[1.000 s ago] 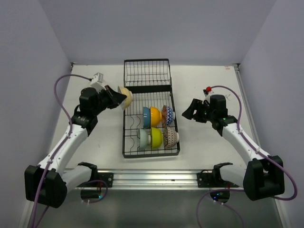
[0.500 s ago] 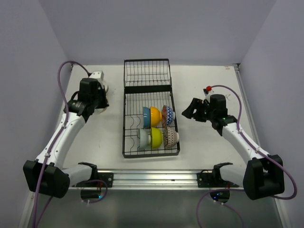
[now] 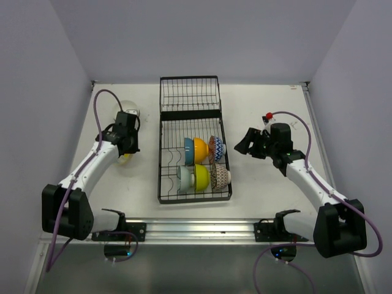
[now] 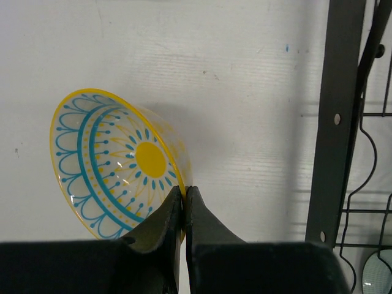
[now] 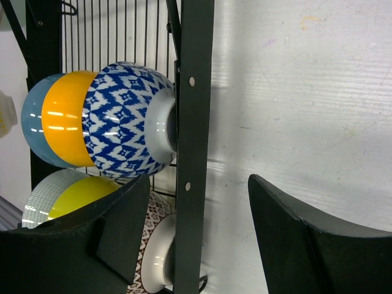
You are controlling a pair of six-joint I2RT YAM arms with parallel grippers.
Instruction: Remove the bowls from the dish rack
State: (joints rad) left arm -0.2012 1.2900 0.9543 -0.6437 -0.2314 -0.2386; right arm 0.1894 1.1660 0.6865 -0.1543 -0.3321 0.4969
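Table point(image 3: 269, 107), white, between lavender walls point(image 3: 202, 37)

I'm seeing the white counter point(image 3: 263, 104) carrying the black dish rack point(image 3: 190, 114) mid-scene, with a yellow bowl point(image 4: 116, 165) tilting over its left side.

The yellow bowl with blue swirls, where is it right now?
In the left wrist view, the yellow bowl is tilted over the white table, its rim pinched by the left gripper, with the dish rack to its right.
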